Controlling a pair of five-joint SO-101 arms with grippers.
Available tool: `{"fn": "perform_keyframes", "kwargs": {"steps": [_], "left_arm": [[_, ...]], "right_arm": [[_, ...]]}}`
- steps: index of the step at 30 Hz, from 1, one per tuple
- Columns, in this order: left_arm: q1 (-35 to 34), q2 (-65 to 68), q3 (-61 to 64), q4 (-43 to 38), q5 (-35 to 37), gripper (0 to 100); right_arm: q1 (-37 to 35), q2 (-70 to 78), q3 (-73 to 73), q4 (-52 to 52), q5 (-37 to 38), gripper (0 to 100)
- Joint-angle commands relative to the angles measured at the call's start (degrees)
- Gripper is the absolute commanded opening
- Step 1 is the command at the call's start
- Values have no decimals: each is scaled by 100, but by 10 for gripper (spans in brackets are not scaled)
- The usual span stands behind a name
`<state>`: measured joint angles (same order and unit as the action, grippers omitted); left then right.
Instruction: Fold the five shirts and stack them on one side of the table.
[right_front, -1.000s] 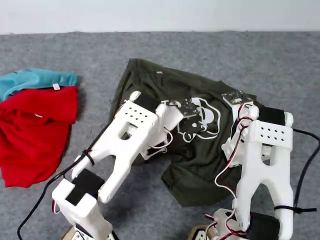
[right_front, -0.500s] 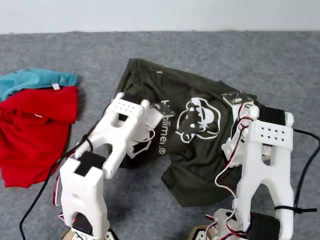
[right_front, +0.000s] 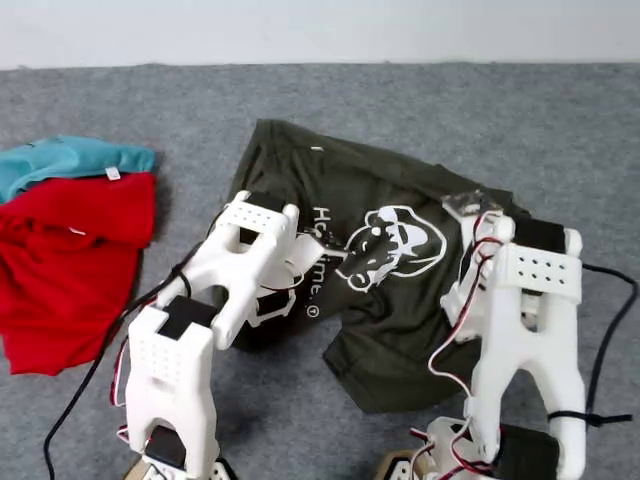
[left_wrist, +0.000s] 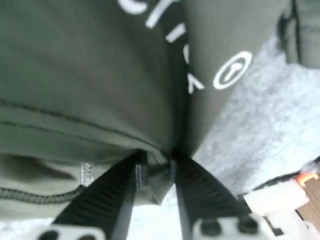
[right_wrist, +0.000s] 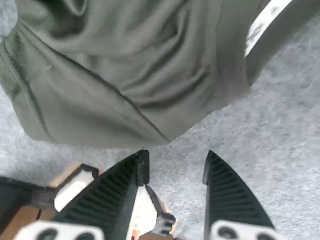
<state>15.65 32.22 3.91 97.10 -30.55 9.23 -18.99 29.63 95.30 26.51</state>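
Left wrist view showed your left gripper (left_wrist: 155, 167) pinched on a fold of the olive shirt (right_front: 370, 175) at the middle of the table (right_front: 560, 120), pulled back toward its base since earlier; your right gripper (right_wrist: 175, 167) stood open near its edge.

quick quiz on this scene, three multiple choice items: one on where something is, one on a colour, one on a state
1. Where does the red shirt lie?
A. under the green shirt
B. beside the teal shirt, touching it
C. in a gripper

2. What colour is the shirt with the white print?
A. red
B. teal
C. dark green

3. What state is the left gripper in?
A. open, holding nothing
B. shut on the green shirt
C. shut on the red shirt

Answers:
1 B: the high view shows it against the teal shirt, off to one side.
2 C: the print sits on dark green cloth.
3 B: the left wrist view shows it pinching a fold of green cloth.
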Motion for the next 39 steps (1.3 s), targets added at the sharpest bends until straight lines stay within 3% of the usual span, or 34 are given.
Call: {"fn": "perform_keyframes", "kwargs": {"steps": [1, 9, 13, 22, 26, 37, 39], "left_arm": [[-35, 141, 66, 70, -105, 92], [-26, 501, 66, 44, -105, 24], [-35, 536, 66, 62, -97, 23], [-44, 545, 66, 44, -88, 21], [-53, 554, 66, 44, -88, 21], [-62, 510, 66, 44, -79, 14], [-62, 519, 66, 44, -79, 14]], "right_arm": [[-75, -154, 264, -40, 510, 187], [-593, -198, 1670, -822, 1776, 187], [-1323, -198, 2163, -1341, 1776, 187], [-3415, -198, 2277, -1341, 1767, 187], [-3996, -154, 2277, -1385, 1767, 187], [-4048, -145, 3490, -2914, 1767, 184], [-4048, -145, 3578, -3002, 1776, 143]]}}
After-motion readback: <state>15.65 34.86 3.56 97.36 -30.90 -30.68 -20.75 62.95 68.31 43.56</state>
